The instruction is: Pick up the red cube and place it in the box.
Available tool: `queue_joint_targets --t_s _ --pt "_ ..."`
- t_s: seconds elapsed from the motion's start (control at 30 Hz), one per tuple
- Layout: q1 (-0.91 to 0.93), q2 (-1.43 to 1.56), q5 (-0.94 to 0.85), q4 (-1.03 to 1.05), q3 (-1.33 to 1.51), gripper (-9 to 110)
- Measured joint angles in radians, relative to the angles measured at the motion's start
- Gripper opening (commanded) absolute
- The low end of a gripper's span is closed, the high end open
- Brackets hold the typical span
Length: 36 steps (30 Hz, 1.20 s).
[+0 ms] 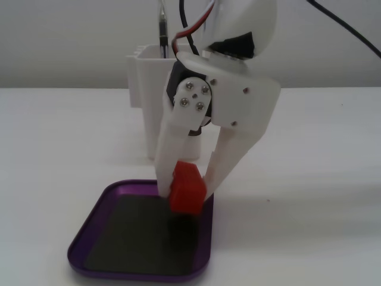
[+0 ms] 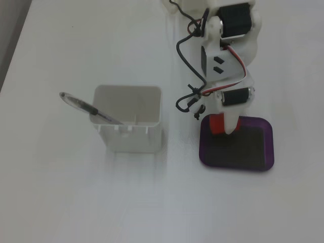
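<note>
My gripper (image 1: pixel 186 192) is shut on the red cube (image 1: pixel 188 188), which sits between the two white fingers. It holds the cube just above the dark floor of the purple tray (image 1: pixel 89 233), near the tray's far right corner in this fixed view, with a small shadow under the cube. In the fixed view from above, the gripper (image 2: pixel 224 127) points down over the upper left part of the tray (image 2: pixel 250 149). There the cube (image 2: pixel 216 124) shows on both sides of the finger.
A tall white plastic container (image 2: pixel 132 135) with a pen (image 2: pixel 87 107) in it stands left of the tray in the fixed view from above. It stands behind the arm in the other fixed view (image 1: pixel 143 89). Cables (image 2: pixel 183 55) hang along the arm.
</note>
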Motion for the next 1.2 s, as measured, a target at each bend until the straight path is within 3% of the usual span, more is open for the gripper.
queue_joint_targets --t_s 0.17,0.43,0.9,1.2 --pt "-0.003 0.000 0.000 0.000 -0.002 14" --pt "-0.005 0.000 0.000 0.023 -0.005 17" --pt "-0.003 0.241 0.000 0.482 -0.276 17" --pt "-0.005 0.565 0.000 0.673 -0.058 17"
